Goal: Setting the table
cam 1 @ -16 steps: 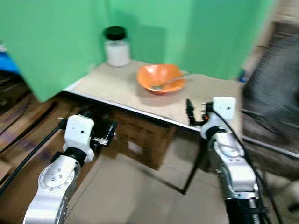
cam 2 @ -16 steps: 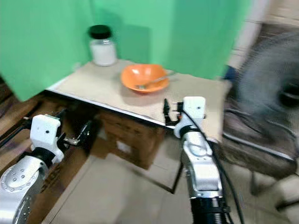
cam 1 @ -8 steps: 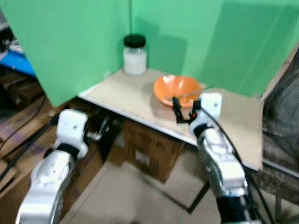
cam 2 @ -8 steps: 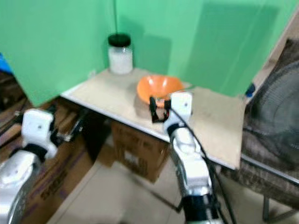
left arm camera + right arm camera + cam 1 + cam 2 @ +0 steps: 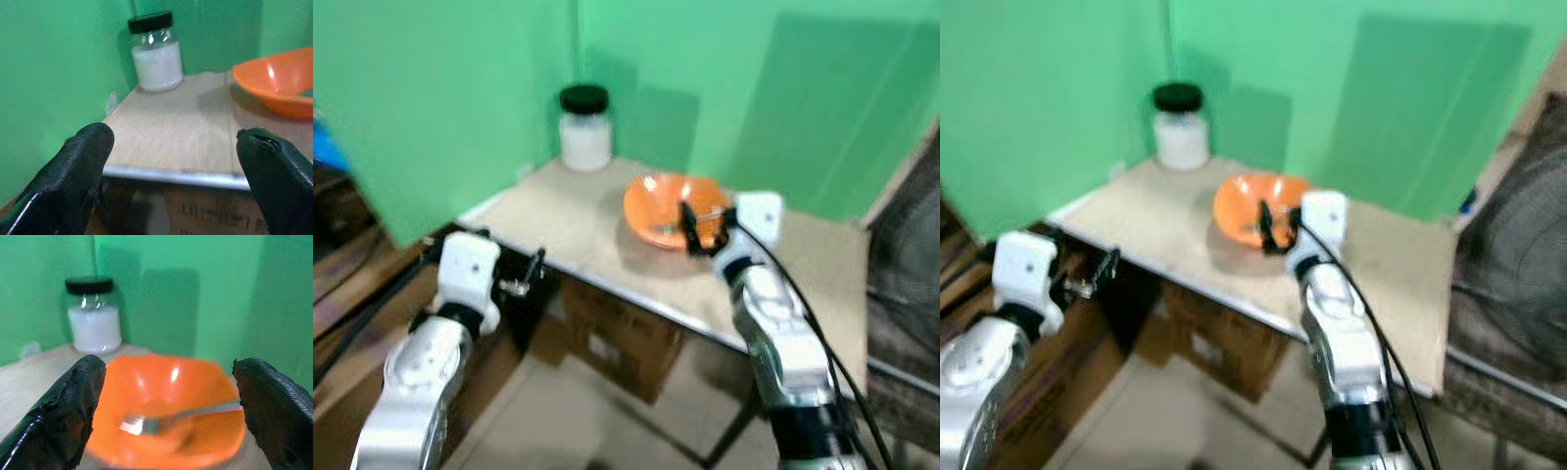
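Up on the beige tabletop with a metal edge [image 5: 578,211], a shallow orange plastic bowl [image 5: 666,208] holds a silver metal fork [image 5: 168,419], its handle leaning over the rim. The right gripper [image 5: 703,225] hangs just before the bowl's near side, its 2 black fingers [image 5: 63,416] spread wide apart with nothing between them. Further back, by the green backdrop [image 5: 460,88], stands a glass jar of white powder with a black lid [image 5: 584,127]. The left gripper [image 5: 530,272] waits in front of the table's edge, fingers likewise spread, above brown cardboard boxes [image 5: 617,333].
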Controlling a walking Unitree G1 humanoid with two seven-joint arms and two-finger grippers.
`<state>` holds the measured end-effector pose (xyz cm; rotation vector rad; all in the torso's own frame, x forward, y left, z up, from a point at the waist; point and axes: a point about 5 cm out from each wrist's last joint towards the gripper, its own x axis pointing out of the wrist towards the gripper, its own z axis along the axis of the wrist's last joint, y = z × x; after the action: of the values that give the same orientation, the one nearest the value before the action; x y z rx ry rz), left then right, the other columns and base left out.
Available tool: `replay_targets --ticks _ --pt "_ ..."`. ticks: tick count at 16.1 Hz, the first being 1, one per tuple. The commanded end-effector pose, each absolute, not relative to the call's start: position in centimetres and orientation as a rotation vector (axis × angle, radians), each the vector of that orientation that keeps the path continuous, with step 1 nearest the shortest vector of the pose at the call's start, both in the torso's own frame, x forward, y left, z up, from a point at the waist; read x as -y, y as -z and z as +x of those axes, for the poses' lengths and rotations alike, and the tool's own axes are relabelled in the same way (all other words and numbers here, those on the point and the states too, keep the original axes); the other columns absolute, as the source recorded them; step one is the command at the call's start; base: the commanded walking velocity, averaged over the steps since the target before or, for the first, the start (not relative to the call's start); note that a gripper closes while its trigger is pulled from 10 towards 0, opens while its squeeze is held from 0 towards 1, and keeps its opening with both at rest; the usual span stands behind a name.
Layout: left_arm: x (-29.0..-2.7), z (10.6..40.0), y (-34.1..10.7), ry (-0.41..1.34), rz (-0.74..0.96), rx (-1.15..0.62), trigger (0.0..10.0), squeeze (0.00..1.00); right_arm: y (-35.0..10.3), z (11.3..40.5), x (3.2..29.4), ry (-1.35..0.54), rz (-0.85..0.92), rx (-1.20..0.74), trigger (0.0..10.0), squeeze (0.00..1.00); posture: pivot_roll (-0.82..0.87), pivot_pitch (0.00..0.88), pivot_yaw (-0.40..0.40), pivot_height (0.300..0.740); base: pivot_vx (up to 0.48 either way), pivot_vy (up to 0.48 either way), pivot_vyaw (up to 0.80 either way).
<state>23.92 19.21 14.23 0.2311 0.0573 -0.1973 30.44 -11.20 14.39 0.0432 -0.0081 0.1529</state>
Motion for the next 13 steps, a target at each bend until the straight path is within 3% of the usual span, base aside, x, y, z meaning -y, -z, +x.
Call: replay_targets --ticks 1,9,13 --pt "-18.6 23.9 -14.5 0.218 0.231 -0.04 10.0 0.0 -14.2 30.5 12.3 -0.122 0.025 0.004 10.0 1.0 0.15 0.0 -0.005 0.74 0.405 0.0 0.0" --pt "-18.2 23.6 -14.2 0.234 0.244 -0.049 10.0 0.0 -14.2 30.8 11.6 -0.195 0.021 -0.007 10.0 1.0 0.16 0.0 -0.03 0.74 0.385 0.0 0.0" --pt "-17.8 23.2 -13.8 0.306 0.259 -0.077 10.0 0.0 -14.9 31.4 10.3 -0.362 -0.004 -0.002 10.0 1.0 0.17 0.0 -0.028 0.74 0.0 0.0 0.0"
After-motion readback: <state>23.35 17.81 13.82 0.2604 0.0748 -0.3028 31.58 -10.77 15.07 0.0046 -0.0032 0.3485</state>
